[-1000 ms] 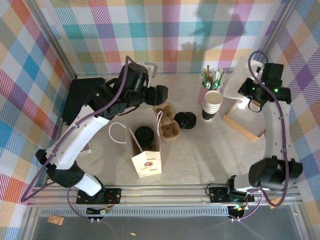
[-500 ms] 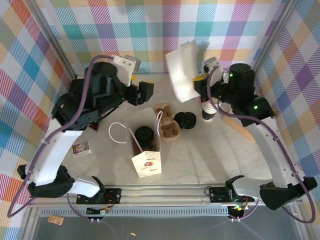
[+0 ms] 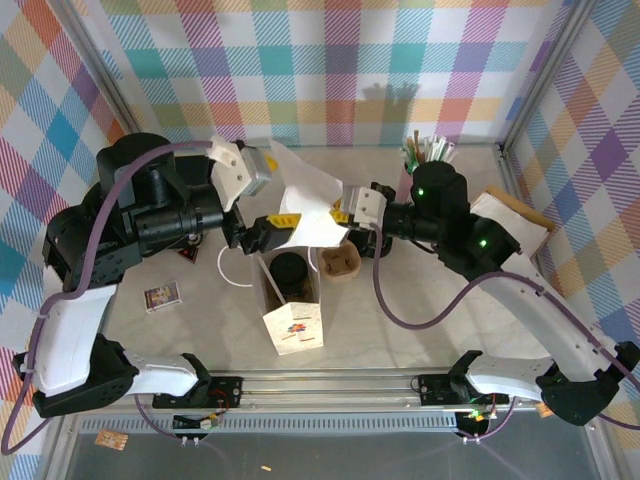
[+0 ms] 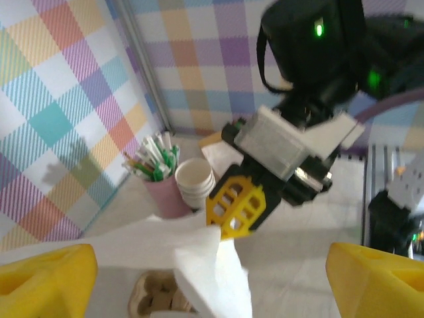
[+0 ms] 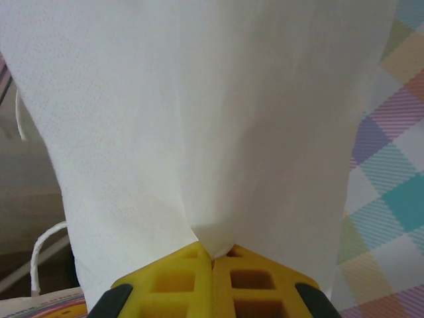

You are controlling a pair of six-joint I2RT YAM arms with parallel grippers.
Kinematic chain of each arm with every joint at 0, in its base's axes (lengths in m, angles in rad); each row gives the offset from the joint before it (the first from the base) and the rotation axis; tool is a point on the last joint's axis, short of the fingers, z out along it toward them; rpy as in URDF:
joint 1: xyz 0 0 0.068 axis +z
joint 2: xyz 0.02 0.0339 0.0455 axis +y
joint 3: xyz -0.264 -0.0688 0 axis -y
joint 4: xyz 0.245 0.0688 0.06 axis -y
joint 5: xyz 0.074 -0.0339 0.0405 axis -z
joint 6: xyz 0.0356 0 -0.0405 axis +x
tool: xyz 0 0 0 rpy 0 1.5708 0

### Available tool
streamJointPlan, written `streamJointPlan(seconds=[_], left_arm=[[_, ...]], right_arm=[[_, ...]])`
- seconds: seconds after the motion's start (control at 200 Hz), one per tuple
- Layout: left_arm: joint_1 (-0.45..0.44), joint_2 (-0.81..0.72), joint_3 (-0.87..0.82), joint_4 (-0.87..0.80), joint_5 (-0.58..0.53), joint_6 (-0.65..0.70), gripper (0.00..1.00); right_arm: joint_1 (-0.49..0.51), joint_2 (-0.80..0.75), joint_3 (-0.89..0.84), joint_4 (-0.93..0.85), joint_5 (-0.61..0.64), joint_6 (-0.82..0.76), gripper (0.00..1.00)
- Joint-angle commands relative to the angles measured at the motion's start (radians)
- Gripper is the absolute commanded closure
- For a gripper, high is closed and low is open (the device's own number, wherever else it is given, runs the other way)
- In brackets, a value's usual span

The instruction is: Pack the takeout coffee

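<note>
Right wrist: right tool [image 5: 212, 256] pinches a soft, dimpled white napkin [image 5: 199, 119] tight; left tool [image 4: 212, 275] spreads wide, seemingly empty.

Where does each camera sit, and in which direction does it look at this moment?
Top camera: above and behind the arm bases, looking down on the table; both arms show, bag and lidded cup between them.
Left wrist camera: on the left arm, facing the right gripper and stacked cups; own yellow fingers at the lower corners.
Right wrist camera: facing the napkin; own fingers shut on it.
Shared: all views show that napkin.
</note>
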Motion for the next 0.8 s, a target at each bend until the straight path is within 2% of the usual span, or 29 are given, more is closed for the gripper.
streamJointPlan(seconds=[0.0,0.095,0.225,0.33,0.64,0.79], left_arm=[[-0.002,-0.026,0.036,-0.120,-0.032,0.154,0.10],[-0.001,-0.040,0.053,-0.124,-0.031,0.191,0.10],[-0.001,-0.023,0.064,-0.164,-0.012,0.255,0.11],[-0.003,-0.003,0.067,-0.167,0.044,0.258,0.12],[-0.009,-0.126,-0.096,0.114,0.048,0.250,0.13],[-0.009,-0.120,-0.099,0.073,0.045,0.264,0.13]], right_arm=[[0.007,-0.032,0.006,0.017,0.033,-0.164,1.00],[0.009,-0.029,0.032,-0.012,0.044,-0.213,1.00],[0.008,0.012,0.124,-0.086,-0.002,-0.257,1.00],[0.008,0.047,0.186,-0.141,-0.025,-0.286,1.00],[0.009,0.080,0.244,-0.251,0.004,-0.344,1.00],[0.012,0.092,0.284,-0.277,-0.007,-0.344,1.00]])
